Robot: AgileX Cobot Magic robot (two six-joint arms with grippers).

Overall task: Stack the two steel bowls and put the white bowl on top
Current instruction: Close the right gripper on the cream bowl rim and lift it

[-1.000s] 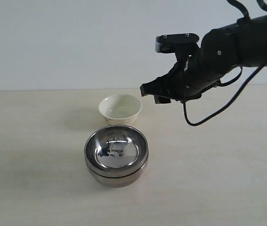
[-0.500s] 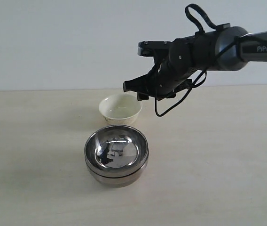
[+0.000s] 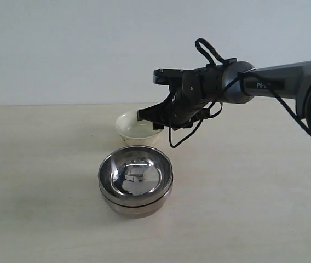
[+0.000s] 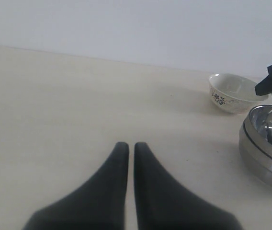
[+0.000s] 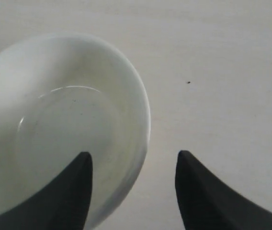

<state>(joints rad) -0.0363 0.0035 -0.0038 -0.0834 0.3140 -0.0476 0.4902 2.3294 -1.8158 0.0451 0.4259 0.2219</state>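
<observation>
The left gripper (image 4: pixel 127 145) hangs with jaws pressed together over the table (image 4: pixel 54 110), well apart from the bowls. The two steel bowls (image 3: pixel 135 183) sit nested. The white bowl (image 3: pixel 132 130) stands just beside them at 12 o'clock. The right gripper (image 3: pixel 151 119), spread wide, straddles the white bowl's 3 o'clock rim.

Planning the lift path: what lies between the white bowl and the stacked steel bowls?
Only bare table, shown in the left wrist view; the white bowl and steel bowls stand apart.
</observation>
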